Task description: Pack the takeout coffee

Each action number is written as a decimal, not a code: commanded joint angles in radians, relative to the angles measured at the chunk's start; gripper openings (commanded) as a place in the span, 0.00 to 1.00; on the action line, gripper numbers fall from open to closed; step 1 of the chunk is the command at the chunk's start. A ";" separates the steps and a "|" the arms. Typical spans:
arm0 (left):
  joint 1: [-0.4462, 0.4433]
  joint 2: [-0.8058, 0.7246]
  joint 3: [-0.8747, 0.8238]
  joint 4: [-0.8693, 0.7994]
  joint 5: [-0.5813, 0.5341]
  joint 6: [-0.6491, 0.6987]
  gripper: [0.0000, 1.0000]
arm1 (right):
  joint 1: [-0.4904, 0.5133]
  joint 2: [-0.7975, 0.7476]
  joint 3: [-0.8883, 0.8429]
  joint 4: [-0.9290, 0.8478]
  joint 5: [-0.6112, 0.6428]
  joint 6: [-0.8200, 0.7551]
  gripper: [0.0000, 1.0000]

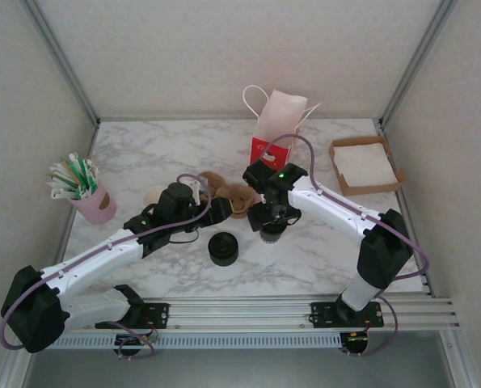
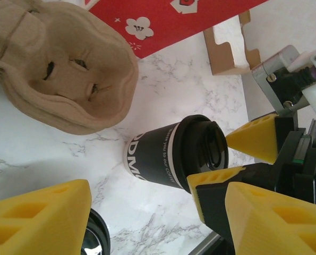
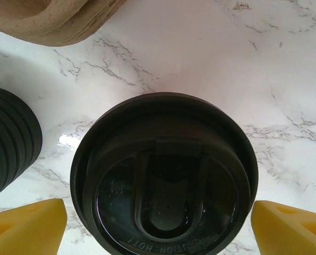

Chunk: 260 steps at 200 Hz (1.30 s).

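The takeout coffee stands right of the lid stack, before the cup carrier, with the bag behind

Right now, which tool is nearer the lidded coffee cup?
Right. The right tool hangs directly over the coffee cup, fingers flanking its lid. The left tool sits off to the cup's left, open, pointing at it.

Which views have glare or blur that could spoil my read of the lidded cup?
Right wrist: small glare on the marble beside the lid, which is sharp. Left wrist: cup print legible, left fingers slightly soft. Top external: even light, no glare.
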 commanded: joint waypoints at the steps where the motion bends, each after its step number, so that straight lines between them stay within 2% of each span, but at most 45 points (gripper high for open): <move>1: -0.017 0.018 0.045 -0.013 -0.011 0.018 0.66 | 0.008 -0.035 0.032 -0.044 -0.001 -0.004 0.92; 19: -0.028 0.032 0.060 -0.013 -0.012 0.021 0.63 | 0.008 -0.057 0.031 -0.048 0.007 0.002 0.92; 43: -0.051 0.057 0.090 -0.015 -0.016 0.022 0.50 | 0.005 -0.126 0.005 -0.044 0.025 0.029 0.90; 63: -0.072 0.084 0.122 -0.020 -0.021 0.025 0.39 | -0.011 -0.207 -0.055 -0.012 0.023 0.063 0.77; 84: -0.092 0.122 0.155 -0.019 -0.025 0.031 0.31 | -0.047 -0.313 -0.142 0.039 0.000 0.094 0.56; 113: -0.113 0.191 0.206 -0.007 -0.021 0.042 0.22 | -0.123 -0.462 -0.295 0.164 -0.111 0.150 0.13; 126: -0.119 0.226 0.228 0.005 -0.013 0.046 0.21 | -0.156 -0.513 -0.355 0.213 -0.158 0.175 0.00; 148: -0.119 0.285 0.261 0.019 0.003 0.059 0.19 | -0.206 -0.548 -0.436 0.276 -0.238 0.197 0.00; 197: -0.120 0.397 0.324 0.034 0.036 0.085 0.18 | -0.265 -0.509 -0.522 0.403 -0.380 0.212 0.00; 260: -0.125 0.423 0.296 0.057 0.049 0.074 0.16 | -0.317 -0.446 -0.530 0.447 -0.405 0.189 0.00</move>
